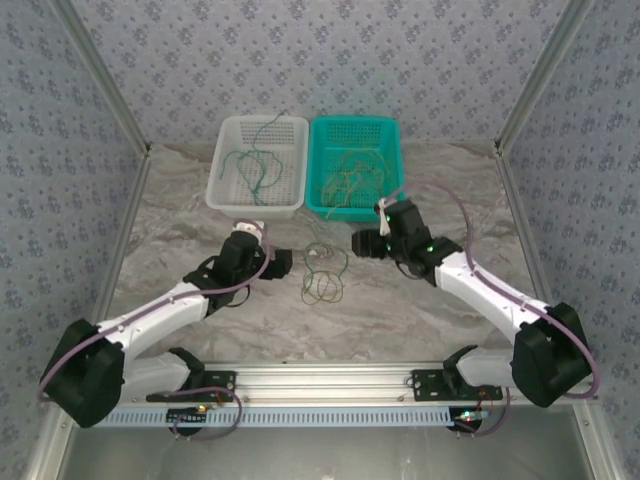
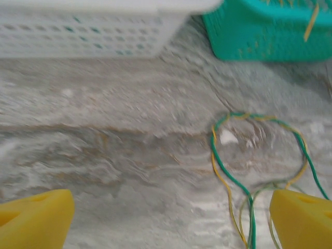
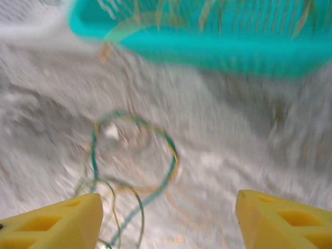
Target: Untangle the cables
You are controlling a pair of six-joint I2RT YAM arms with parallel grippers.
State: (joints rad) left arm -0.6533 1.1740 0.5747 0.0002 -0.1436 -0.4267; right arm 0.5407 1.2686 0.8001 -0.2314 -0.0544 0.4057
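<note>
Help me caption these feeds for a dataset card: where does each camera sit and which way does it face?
Top external: above and behind the robot, looking down on table, white basket, teal basket and cables; left arm and right arm show.
Left wrist: on the left arm, facing low toward cables and both baskets; open left gripper at bottom.
Right wrist: on the right arm, blurred, facing cables and teal basket; open right gripper at bottom.
Shared: all see the cables and teal basket.
</note>
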